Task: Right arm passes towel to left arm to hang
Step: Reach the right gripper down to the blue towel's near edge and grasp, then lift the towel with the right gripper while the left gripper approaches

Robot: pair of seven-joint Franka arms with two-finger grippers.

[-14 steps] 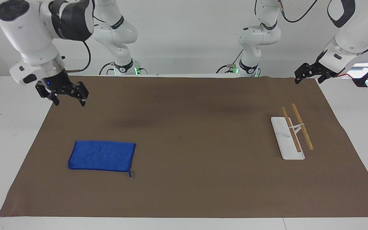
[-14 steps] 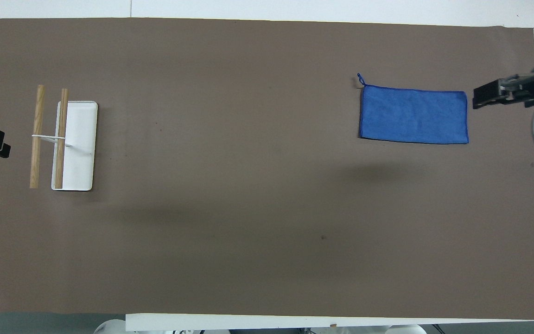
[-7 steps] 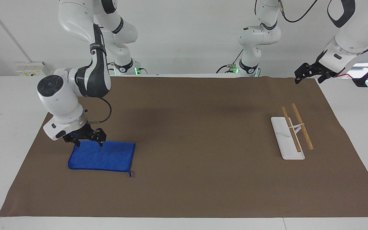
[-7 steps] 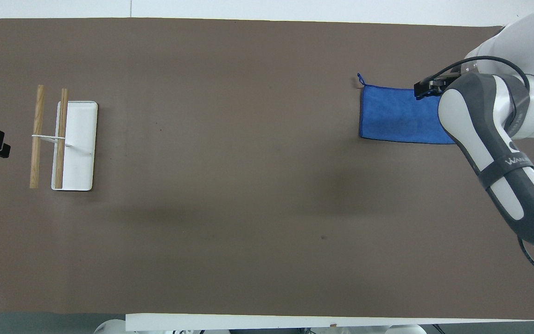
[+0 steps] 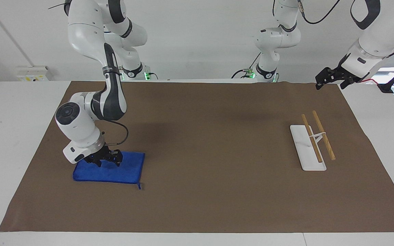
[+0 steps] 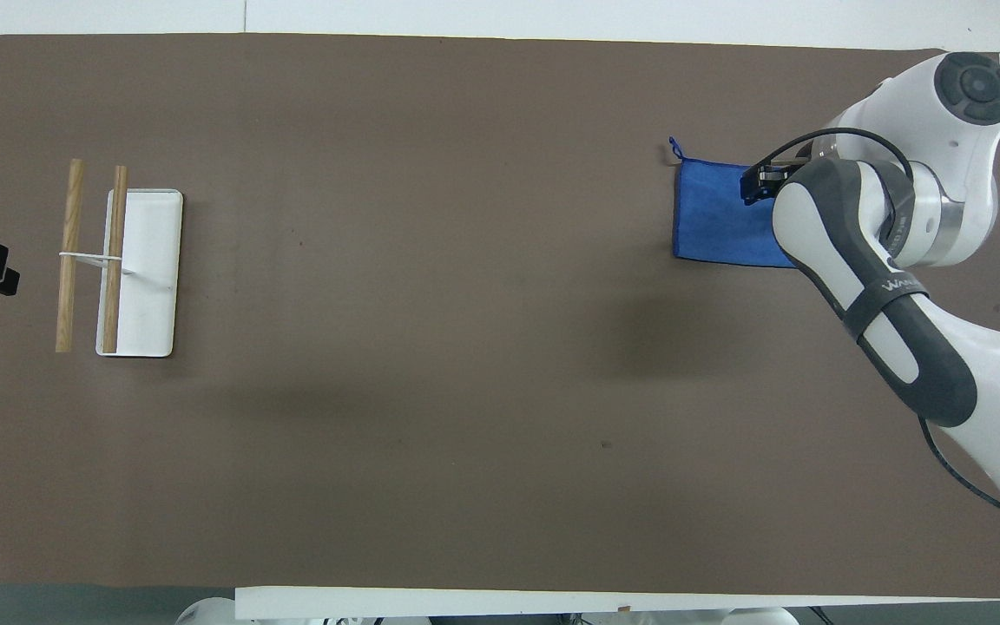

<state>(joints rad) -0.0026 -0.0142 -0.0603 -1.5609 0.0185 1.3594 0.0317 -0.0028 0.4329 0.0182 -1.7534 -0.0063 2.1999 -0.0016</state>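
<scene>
**Right arm coming down over the towel, grab looks like it's starting**

The towel [image 5: 109,168] lies flat on the brown mat [image 5: 200,191] at the right arm's end of the table, loop corner pointing away from the robots. A second ago the right gripper [image 5: 106,160] was hanging high over the mat's edge, well apart from the cloth. Now it's low over the towel, fingertips not yet touching the fabric. The fingers look spread but narrower than before, so I'd call it about to pinch, nothing lifted yet.

My guess: pickup is the step in hand, and the handover and hanging are all still to come.

The left gripper [image 5: 330,77] hasn't budged. It waits high by the middle of the mat's side at its own end, jaws released and holding nothing. The rack [image 5: 311,145], a white base with two wooden rails, stands near it, bare.

Room is plain white wall, white table [image 5: 9,112] under the mat.
</scene>
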